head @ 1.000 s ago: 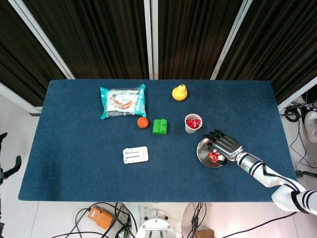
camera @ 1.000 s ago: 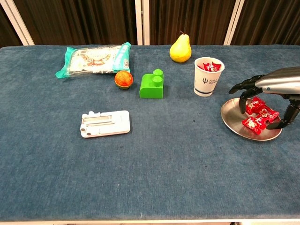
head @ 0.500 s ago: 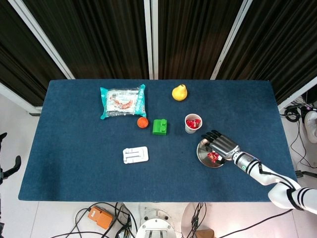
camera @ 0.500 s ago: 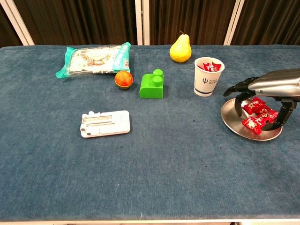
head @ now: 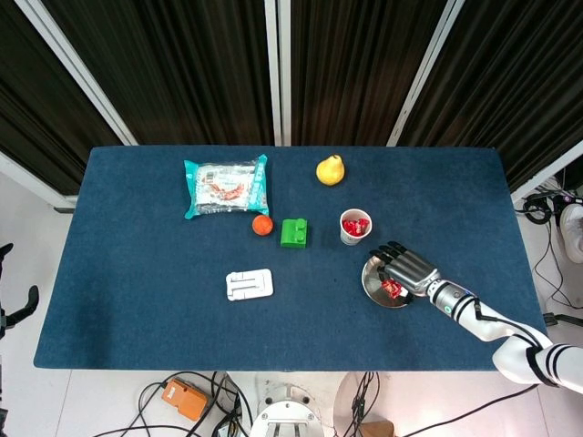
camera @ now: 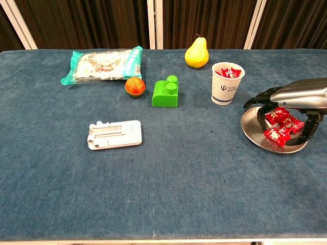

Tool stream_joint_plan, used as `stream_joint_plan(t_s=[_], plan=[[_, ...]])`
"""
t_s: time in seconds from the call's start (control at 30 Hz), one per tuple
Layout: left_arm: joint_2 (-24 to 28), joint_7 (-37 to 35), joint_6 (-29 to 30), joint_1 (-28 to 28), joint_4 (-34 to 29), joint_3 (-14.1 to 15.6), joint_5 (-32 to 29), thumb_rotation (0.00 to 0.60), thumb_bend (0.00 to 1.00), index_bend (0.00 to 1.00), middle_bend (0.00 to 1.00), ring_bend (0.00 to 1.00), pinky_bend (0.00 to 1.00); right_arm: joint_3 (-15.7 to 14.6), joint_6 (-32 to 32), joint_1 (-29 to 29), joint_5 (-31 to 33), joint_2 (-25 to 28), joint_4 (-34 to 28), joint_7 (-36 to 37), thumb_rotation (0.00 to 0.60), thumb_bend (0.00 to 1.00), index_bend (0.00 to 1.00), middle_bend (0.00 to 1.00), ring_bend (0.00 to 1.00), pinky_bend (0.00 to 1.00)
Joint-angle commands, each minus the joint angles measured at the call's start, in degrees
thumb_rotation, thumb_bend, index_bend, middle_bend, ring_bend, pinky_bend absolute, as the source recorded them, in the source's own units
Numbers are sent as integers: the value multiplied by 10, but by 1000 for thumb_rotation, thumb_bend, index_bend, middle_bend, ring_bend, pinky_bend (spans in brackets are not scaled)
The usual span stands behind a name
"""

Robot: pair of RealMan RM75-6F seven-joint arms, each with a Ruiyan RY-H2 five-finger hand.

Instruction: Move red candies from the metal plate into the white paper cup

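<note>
blue table (camera: 163, 194) — green block (camera: 165, 92), pear (camera: 196, 52) beside white paper cup (camera: 227, 84).

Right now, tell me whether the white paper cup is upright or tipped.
Upright: the white paper cup stands on its base, mouth up, with red candies showing inside its rim.

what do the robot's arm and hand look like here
The right arm shows, and the left hand's black fingers at the left edge. The right hand has a silver-grey metallic back and black fingers. The wrist bears a small green mark, and the white arm behind it carries black bands. A black cable is visible on it.
</note>
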Motion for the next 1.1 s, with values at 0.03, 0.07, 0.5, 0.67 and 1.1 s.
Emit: stream_joint_plan(t_s=[0.03,0.07,0.5,0.67,1.1], plan=[[0,0,0,0,0,0,0,600,348,119,0,0,0,0,0,0,1,0,1,0,600,394,488,94,0,0],[0,0,0,0,0,0,-1,600,348,119,0,0,0,0,0,-1,2,0,1,-1,600,394,493,95,0,0],[0,0,1,0,1,0,2,600,348,119,0,0,0,-1,-2,1,3,-1,3,-12,600,399,530,95,0,0],[0,0,1,0,1,0,1,600,348,119,0,0,0,-1,-1,1,4,0,1,-13,600,432,563,95,0,0],[0,1,1,0,0,0,0,600,348,119,0,0,0,-1,6,0,1,9,-9,-17,600,596,634,95,0,0]])
